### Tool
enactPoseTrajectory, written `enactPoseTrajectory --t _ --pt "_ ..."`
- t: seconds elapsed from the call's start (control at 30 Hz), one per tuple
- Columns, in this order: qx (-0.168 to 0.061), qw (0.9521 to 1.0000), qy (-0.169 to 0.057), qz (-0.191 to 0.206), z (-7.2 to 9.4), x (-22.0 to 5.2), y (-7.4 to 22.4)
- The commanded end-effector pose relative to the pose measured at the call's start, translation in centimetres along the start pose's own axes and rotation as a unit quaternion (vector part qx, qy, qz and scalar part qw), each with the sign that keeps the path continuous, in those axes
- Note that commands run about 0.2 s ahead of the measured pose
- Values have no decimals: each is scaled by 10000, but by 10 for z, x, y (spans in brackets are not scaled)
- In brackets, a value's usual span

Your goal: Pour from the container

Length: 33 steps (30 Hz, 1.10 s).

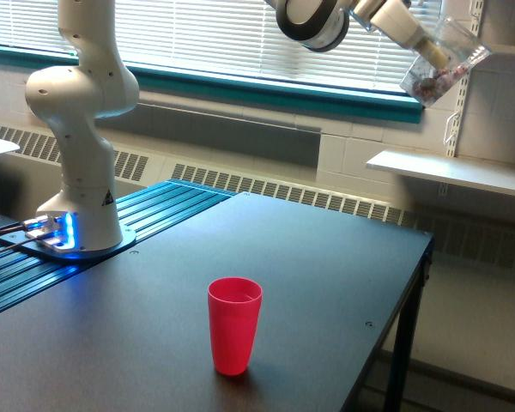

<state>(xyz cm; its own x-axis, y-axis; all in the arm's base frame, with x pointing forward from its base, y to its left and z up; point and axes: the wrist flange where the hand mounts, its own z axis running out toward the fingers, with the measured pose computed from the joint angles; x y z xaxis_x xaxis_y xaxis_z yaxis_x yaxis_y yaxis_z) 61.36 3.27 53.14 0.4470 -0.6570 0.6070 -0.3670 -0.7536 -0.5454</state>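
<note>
The container (444, 62), a clear plastic cup, hangs high at the exterior view's upper right, tilted, with small pinkish-brown pieces gathered at its lower left end. My gripper (429, 47) is shut on it, its fingers mostly hidden against the cup. An opaque red cup (234, 324) stands upright on the dark table (326, 275), near the front, far below and to the left of the container. Its inner bottom is not visible from here.
The arm's white base (75, 206) stands on a ribbed blue-lit plate at the exterior view's left. A window with blinds and a teal sill runs along the back. A white shelf (451, 172) juts from the wall at right, beyond the table's right edge.
</note>
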Motion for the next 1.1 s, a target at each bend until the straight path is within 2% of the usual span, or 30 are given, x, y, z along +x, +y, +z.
enactPoseTrajectory --t 0.03,0.1,0.13,0.2,0.33,0.53,0.77,0.87,0.97,1.1 --pt "-99 9999 -2 -138 -2 2 -3" --pt "-271 9993 14 -270 -2 4 3" --pt "-348 9993 38 -94 -3 7 5" --pt "-367 9990 125 -227 -5 8 9" --pt "-727 9973 61 -90 -8 10 30" --pt "-1072 9942 93 2 -29 3 64" --pt "-1532 9880 139 -141 -55 -14 106" --pt "-1682 9856 168 -66 -64 -18 124" --pt "-1744 9841 214 252 -73 -17 141" --pt "-1925 9794 208 573 -82 -14 165"
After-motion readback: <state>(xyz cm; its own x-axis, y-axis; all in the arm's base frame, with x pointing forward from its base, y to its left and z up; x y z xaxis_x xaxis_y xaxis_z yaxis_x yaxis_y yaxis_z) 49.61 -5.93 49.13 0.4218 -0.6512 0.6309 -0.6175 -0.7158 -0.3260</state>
